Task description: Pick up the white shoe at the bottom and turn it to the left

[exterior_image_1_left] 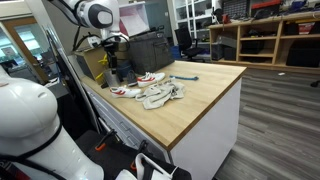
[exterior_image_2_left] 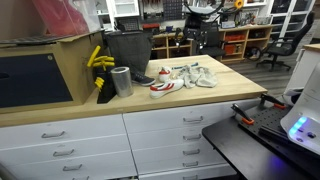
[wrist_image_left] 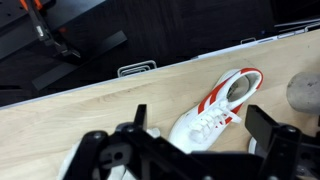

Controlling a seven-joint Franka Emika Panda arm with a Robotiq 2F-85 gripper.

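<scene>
Two white shoes with red stripes lie on the wooden table. The nearer one (exterior_image_1_left: 127, 91) lies by the table's edge and also shows in an exterior view (exterior_image_2_left: 163, 87). The farther one (exterior_image_1_left: 151, 78) lies just behind it. In the wrist view one white, red-striped shoe (wrist_image_left: 218, 112) lies below and between the fingers, its opening toward the upper right. My gripper (wrist_image_left: 200, 120) is open, empty and above the shoe, not touching it. The arm (exterior_image_1_left: 98, 16) reaches in over the table's back corner.
A heap of pale grey shoes or cloth (exterior_image_1_left: 164, 95) lies beside the pair. A metal cup (exterior_image_2_left: 122, 81) stands near them and shows at the wrist view's right edge (wrist_image_left: 305, 93). A black crate (exterior_image_1_left: 148, 50) and a yellow object (exterior_image_2_left: 99, 60) sit at the back.
</scene>
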